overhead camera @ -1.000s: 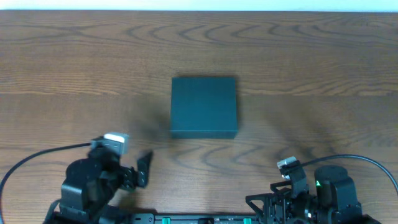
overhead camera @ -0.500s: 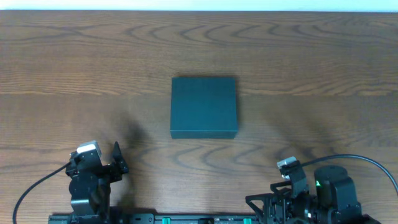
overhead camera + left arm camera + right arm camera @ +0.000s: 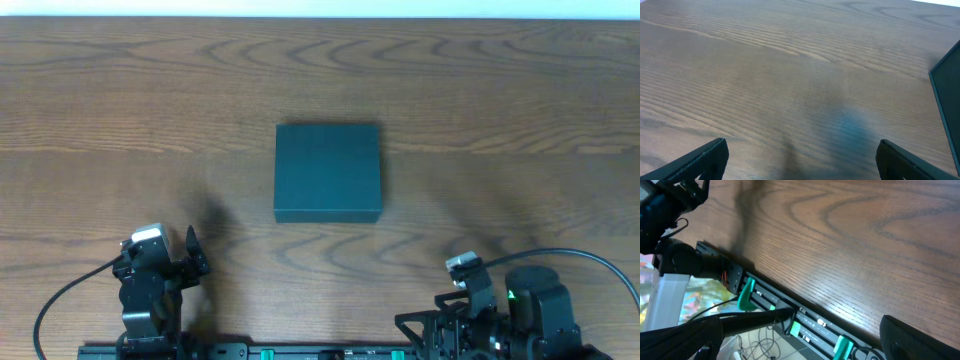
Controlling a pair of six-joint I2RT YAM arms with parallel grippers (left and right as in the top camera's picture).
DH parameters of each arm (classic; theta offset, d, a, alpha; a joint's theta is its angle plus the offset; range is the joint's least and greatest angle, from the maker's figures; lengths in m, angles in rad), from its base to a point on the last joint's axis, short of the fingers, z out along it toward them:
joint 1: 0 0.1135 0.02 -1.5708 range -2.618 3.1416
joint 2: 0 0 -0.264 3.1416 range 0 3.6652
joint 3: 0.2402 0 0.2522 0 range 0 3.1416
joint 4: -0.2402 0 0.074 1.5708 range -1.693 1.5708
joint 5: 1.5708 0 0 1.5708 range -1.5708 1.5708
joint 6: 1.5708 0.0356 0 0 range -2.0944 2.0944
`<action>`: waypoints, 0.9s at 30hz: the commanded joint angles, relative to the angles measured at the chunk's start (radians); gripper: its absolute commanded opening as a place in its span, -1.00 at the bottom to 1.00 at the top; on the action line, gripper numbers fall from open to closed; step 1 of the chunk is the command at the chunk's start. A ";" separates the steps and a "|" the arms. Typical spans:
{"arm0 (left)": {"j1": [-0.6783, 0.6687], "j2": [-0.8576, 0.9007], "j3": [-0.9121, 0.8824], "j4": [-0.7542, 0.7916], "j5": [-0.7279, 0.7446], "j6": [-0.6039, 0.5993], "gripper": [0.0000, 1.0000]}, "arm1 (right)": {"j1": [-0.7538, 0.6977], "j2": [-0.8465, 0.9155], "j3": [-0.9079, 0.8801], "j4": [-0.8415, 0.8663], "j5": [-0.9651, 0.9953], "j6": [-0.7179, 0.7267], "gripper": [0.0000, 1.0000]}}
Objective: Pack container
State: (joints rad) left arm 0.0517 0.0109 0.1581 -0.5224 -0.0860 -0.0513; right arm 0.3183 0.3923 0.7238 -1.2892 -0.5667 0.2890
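Overhead has my left gripper (image 3: pixel 193 255) at the near-left edge of the table (image 3: pixel 100 120). Its wrist cam shows the fingers (image 3: pixel 700 160) spread wide over bare wood, plus a dark edge at far right that's the container (image 3: pixel 950 100). From above it sits mid-table, lid down, plain matte teal, well apart from both arms. Right gripper (image 3: pixel 801 332) is near-right, fingers apart too. Its cam gets a close look at the green clips (image 3: pixel 746 294) below the table edge.
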 commanded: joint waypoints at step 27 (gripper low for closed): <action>0.006 -0.007 -0.016 0.004 -0.014 0.021 0.90 | 0.008 -0.014 -0.004 0.052 0.249 0.002 0.99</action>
State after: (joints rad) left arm 0.0517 0.0109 0.1581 -0.5224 -0.0860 -0.0475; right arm 0.3183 0.3920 0.7238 -1.2732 -0.4469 0.2878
